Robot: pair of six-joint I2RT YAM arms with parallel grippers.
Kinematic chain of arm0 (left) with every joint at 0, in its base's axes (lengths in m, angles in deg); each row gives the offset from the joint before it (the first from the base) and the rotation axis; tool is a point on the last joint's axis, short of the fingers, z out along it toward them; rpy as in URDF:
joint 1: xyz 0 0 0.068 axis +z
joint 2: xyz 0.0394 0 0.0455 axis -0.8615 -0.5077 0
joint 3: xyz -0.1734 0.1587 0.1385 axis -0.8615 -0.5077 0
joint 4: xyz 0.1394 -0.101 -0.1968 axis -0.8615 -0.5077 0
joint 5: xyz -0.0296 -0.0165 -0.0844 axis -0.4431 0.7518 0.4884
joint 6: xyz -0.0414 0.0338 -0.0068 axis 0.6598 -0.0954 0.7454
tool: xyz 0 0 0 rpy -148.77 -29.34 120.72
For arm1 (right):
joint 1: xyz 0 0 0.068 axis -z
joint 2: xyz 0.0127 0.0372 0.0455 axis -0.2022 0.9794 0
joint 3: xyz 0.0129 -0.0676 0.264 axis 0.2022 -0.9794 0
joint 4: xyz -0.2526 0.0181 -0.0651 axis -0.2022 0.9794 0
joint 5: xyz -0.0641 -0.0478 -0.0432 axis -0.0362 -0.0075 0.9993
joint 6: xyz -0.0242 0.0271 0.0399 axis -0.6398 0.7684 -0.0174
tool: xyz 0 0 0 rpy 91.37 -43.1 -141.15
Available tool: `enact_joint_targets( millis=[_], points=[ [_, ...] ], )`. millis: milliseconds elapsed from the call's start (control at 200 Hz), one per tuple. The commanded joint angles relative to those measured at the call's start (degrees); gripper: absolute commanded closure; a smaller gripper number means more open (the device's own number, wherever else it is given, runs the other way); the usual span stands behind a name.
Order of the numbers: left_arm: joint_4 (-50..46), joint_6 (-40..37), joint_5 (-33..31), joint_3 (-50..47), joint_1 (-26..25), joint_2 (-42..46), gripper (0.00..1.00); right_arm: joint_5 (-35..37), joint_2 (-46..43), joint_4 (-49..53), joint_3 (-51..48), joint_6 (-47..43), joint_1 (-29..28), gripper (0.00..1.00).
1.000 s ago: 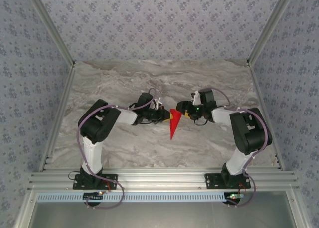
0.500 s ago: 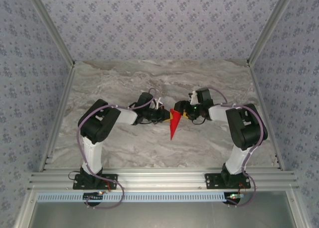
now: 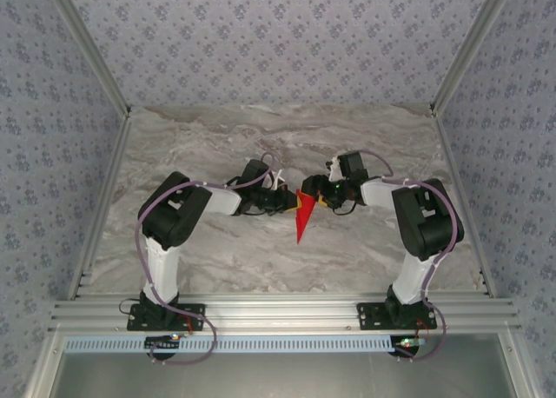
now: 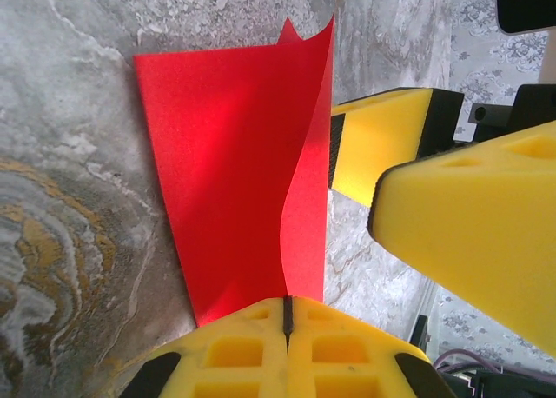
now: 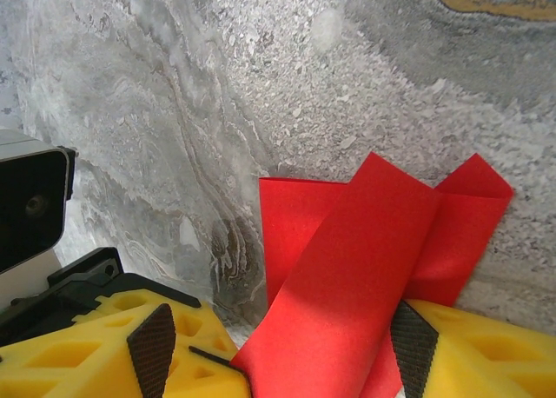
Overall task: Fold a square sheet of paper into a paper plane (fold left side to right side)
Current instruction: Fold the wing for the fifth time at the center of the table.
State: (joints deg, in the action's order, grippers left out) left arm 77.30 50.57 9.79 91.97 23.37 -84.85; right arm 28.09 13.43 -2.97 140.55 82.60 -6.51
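**Mid-table, a half-made dart pinched from one side**

Above the middle of the marble table (image 3: 217, 146) is the red paper (image 3: 301, 215), already narrowed to a long wedge with its sharp tip aimed at 6 o'clock. Reaching in from 9 o'clock, the left gripper (image 4: 286, 309) is clenched on one edge of the paper. That pinch lifts a flap off the lower layer, so it stands curled and free to swing over. From 3 o'clock the right gripper (image 5: 282, 353) sits with its jaws spread wide, and the raised flap runs up between them unsqueezed, so it is grasping nothing as far as I can see. I'd say the left holds the flap up to carry it across toward 3 o'clock, while the right is placed to receive or press it. The lower layer is held up off the table too
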Motion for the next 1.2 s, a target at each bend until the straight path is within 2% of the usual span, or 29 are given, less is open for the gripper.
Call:
enact_joint_targets(
  millis=[0, 759, 1044, 1114, 1194],
  points=[
    [-0.68, -1.48, 0.02, 1.17, 0.58, -1.42, 1.00, 1.78, 2.53, 5.78, -0.11, -1.05, -0.79, 0.30],
    [-0.50, -1.68, -0.11, 1.79, 0.84, -4.27, 1.00, 2.51, 2.31, 8.29, 1.12, -3.99, -2.15, 0.29],
    [-1.76, -2.72, -1.22, 0.43, 0.87, -4.53, 1.00, -0.21, -6.48, 7.56, 0.76, -5.02, 1.64, 0.30],
    [-1.82, -2.88, -1.31, 0.30, 0.83, -4.78, 1.00, 0.20, -7.95, 10.26, 1.74, -6.40, 2.40, 0.32],
    [-1.89, -3.04, -1.48, 0.28, 0.83, -4.85, 1.00, 0.19, -8.47, 11.61, 1.91, -7.05, 2.53, 0.44]
  ],
)
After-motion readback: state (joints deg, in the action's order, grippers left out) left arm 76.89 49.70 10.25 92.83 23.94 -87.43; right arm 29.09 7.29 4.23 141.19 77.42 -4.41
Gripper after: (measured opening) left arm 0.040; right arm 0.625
